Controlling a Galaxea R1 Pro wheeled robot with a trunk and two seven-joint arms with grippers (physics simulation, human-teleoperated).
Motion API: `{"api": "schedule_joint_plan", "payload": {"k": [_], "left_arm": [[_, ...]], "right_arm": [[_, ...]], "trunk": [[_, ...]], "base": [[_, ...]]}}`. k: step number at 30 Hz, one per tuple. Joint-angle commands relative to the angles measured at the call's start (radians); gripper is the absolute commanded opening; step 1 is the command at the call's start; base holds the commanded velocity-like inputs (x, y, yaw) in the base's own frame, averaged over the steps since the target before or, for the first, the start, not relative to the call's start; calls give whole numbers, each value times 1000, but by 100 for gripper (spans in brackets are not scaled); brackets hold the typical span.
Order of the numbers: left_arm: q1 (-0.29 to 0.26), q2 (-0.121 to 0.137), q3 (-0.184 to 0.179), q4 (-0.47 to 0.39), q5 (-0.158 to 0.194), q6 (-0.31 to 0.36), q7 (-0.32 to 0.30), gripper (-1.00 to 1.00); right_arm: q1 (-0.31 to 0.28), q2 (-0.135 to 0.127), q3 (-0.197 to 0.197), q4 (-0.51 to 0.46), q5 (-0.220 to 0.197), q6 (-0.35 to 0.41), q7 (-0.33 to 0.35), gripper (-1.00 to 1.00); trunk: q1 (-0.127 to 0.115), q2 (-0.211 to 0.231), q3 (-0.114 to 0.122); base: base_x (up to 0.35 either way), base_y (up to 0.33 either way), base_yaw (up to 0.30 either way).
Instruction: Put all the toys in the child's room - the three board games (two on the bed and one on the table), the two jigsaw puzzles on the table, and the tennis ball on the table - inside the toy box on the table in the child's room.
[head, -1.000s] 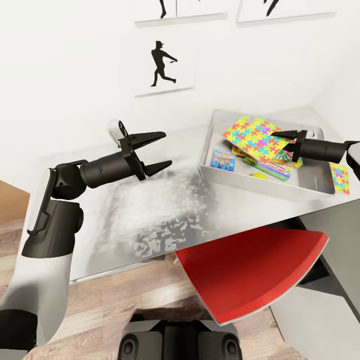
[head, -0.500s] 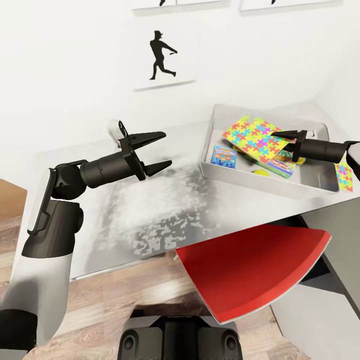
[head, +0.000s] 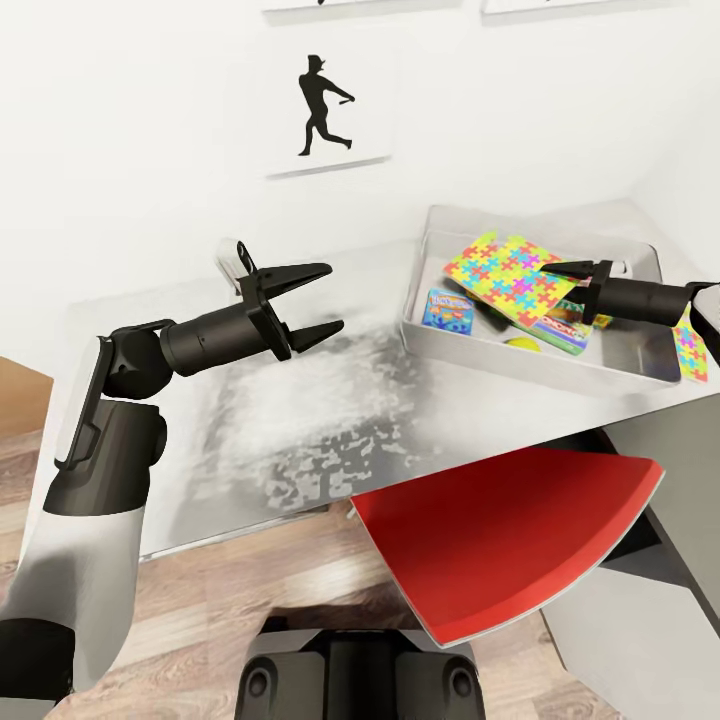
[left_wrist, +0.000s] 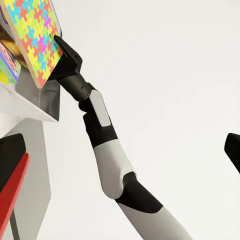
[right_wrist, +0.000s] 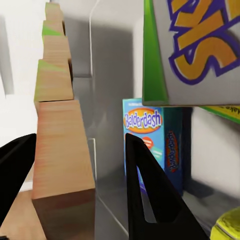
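Right hand pinching the near edge of a jigsaw, fingers closed on the sheet from both faces. Held over the toy box, tilted, far edge lower and leaning across the games stacked inside; likely angled this way so the thin sheet can slide down onto the pile rather than catch the rim. Long axis running roughly along the box's length, toward the left wall of the bin. Inside: Balderdash standing at the left end, a green-edged game under the sheet, ball on the bin floor in front. Second jigsaw lying flat on the surface just outside the box's right end, not yet stowed. Left hand spread wide, empty, hovering above bare surface well apart from the box.
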Motion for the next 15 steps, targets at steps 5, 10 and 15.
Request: {"api": "schedule_joint_plan", "payload": {"k": [5,10,15], "left_arm": [[-1,0,0,-1,10,0,10,100],[-1,0,0,0,10,0,10,100],[-1,0,0,0,10,0,10,100]], "right_arm": [[-4,11,5,0,4,0,10,-100],[-6,17,3,0,4,0,10,-100],[-7,20,1,-1,3,0,10,-100]], "trunk": [[1,-2,-3],[1,-2,-7],[1,-2,-12]], "base": [[0,0,0],[0,0,0],[0,0,0]]}}
